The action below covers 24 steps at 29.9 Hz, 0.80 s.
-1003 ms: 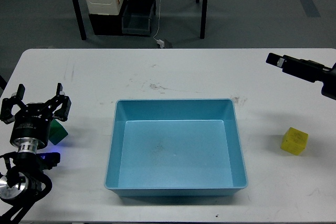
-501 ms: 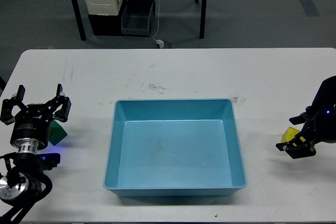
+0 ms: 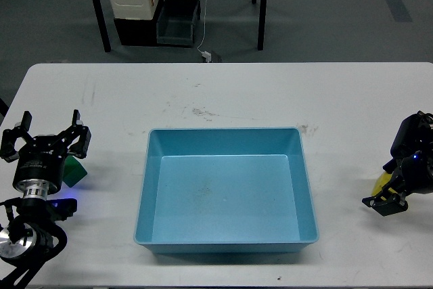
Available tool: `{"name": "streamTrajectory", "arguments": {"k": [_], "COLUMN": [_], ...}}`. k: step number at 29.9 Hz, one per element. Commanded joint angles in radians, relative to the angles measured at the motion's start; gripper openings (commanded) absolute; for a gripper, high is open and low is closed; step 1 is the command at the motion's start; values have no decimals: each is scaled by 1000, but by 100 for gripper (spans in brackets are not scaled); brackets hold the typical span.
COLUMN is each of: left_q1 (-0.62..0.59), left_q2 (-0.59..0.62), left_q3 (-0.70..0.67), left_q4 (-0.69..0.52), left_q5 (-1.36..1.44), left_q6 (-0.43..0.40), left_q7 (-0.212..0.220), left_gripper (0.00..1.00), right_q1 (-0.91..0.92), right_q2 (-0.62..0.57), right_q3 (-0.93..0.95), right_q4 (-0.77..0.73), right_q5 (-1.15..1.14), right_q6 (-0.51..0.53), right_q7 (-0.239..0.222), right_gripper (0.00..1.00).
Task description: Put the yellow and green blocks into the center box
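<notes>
- The left end effector point(image 3: 47, 141) is hovering at the table's point(image 3: 223, 93) left edge with its fingers spread apart, holding nothing.
- The green block point(image 3: 74, 170) is resting on the table just beside and partly behind that end effector, peeking out on its right side, so the left arm is plainly the nearer one for it.
- The center box point(image 3: 226, 194) is sitting empty mid-table, to the right of the green block and well apart from it.
- The yellow block point(image 3: 383, 181) is lying near the table's right edge, mostly hidden; only a sliver is showing.
- The right end effector point(image 3: 387, 202) is crowding over that block, just below the sliver; I cannot tell whether its fingers are parted or closed on it.
- Judging from this, the box is lying to the left of the yellow block.
</notes>
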Motion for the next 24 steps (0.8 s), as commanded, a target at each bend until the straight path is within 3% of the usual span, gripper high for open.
{"name": "streamTrajectory", "arguments": {"k": [1,18,24], "left_q1": [-3,-3,-1], "left_q2": [-15,-15,-16], "left_q3": [0,0,2], "left_q4": [1,13,18], "left_q5": [2,2,2], "left_q6": [0,0,0], "left_q7": [0,0,0], "left_gripper": [100,100,100], "right_q1": [3,3,4], "right_q2": [6,-2,-64], "right_q3": [10,107,102], "right_q4": [-12,-11,-12], "right_q5": [8,11,6], "right_q6": [-1,-1,-1], "right_q7": [0,0,0], "right_gripper": [98,98,98]}}
